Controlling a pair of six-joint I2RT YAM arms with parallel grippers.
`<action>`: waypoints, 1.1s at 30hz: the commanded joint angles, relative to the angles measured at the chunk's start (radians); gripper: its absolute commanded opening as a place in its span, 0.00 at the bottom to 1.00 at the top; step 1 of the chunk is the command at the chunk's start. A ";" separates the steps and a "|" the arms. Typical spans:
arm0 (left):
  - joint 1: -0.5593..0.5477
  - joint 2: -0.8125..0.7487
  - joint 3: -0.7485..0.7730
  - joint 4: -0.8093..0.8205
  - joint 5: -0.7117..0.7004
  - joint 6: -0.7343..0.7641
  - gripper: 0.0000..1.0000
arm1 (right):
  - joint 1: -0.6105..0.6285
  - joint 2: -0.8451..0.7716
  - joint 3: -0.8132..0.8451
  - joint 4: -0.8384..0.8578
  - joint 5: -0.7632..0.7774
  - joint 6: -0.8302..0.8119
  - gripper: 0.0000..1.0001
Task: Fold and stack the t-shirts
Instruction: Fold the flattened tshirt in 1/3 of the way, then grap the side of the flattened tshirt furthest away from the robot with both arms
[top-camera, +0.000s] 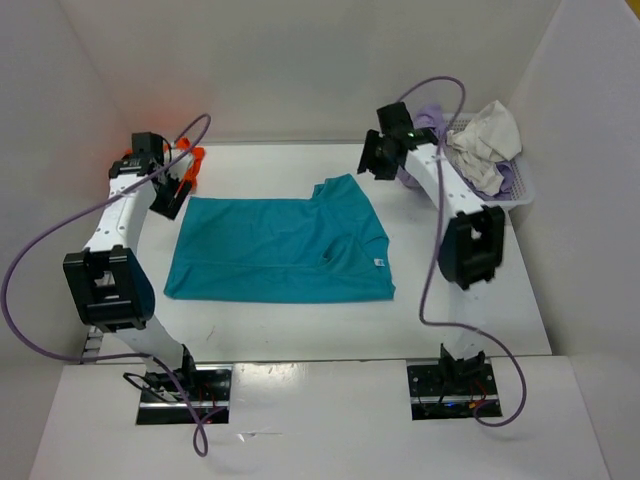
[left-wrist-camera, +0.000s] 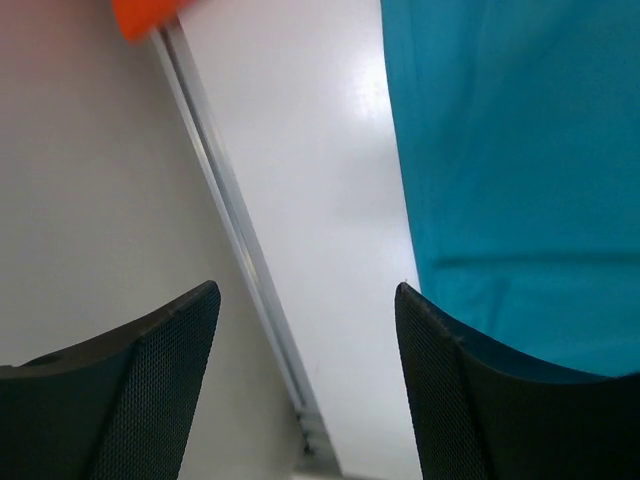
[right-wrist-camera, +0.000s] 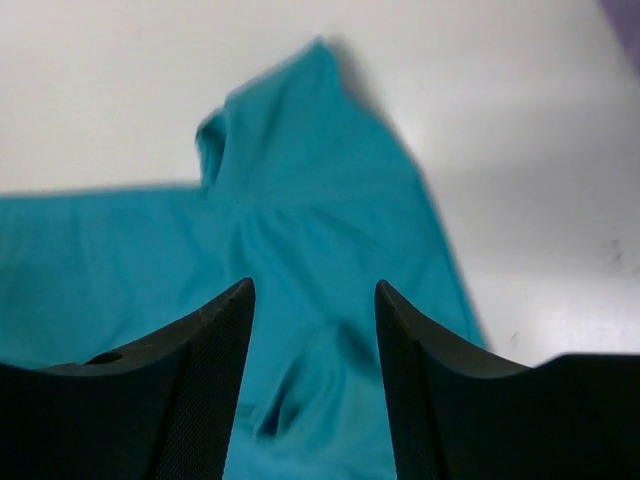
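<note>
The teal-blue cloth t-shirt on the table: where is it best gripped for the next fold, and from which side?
Probably along its far edge. The teal-blue cloth t-shirt lies flat, so only edges offer a pinch. The open left gripper hangs by the far-left corner, the open right gripper near the sleeve sticking out far-right; each could descend from the far side.

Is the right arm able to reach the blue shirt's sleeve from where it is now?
Probably yes. The right pincer is open and hangs just above the teal shirt, near its sleeve, with nothing between them.
</note>
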 joint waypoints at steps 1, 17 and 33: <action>-0.001 0.097 0.077 0.170 0.070 -0.077 0.78 | 0.007 0.258 0.311 -0.062 0.064 -0.120 0.57; 0.008 0.412 0.133 0.449 0.088 -0.311 0.77 | 0.025 0.814 0.895 -0.134 -0.031 -0.134 0.70; 0.008 0.605 0.268 0.448 0.193 -0.320 0.60 | 0.026 0.812 0.855 -0.134 -0.041 -0.143 0.36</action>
